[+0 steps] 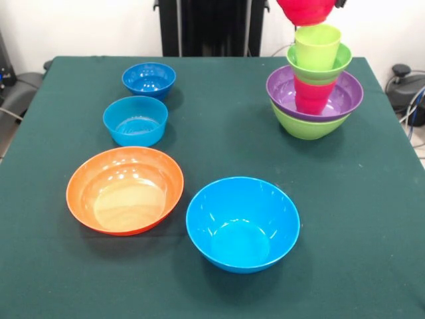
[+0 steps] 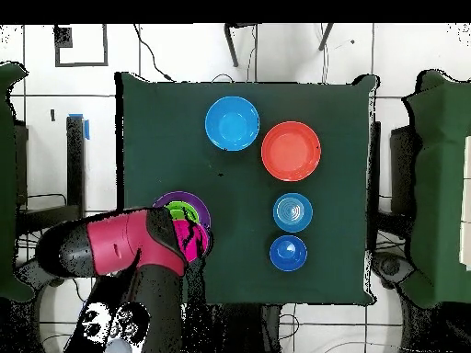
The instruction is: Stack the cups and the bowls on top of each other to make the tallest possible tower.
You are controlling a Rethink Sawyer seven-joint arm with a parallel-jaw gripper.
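The tower stands at the back right in the front view: a large lime-green bowl (image 1: 305, 125), a purple bowl (image 1: 345, 96), a red cup (image 1: 312, 96), a small lime-green bowl (image 1: 320, 66) and a lime-green cup (image 1: 317, 43). A small pink-red bowl (image 1: 305, 10) hangs in the air just above the green cup, apart from it, at the top edge. My gripper (image 1: 340, 3) holds it; only a black part shows there. In the overhead view the red arm (image 2: 129, 244) covers part of the tower; the purple rim (image 2: 181, 198) and the pink-red bowl (image 2: 194, 241) show.
On the left half of the table (image 1: 212, 119) stand a small dark blue bowl (image 1: 149, 80), a small light blue bowl (image 1: 135, 119) and a large orange bowl (image 1: 125, 189), and at the front just right of the middle a large light blue bowl (image 1: 242, 222), all upright and apart.
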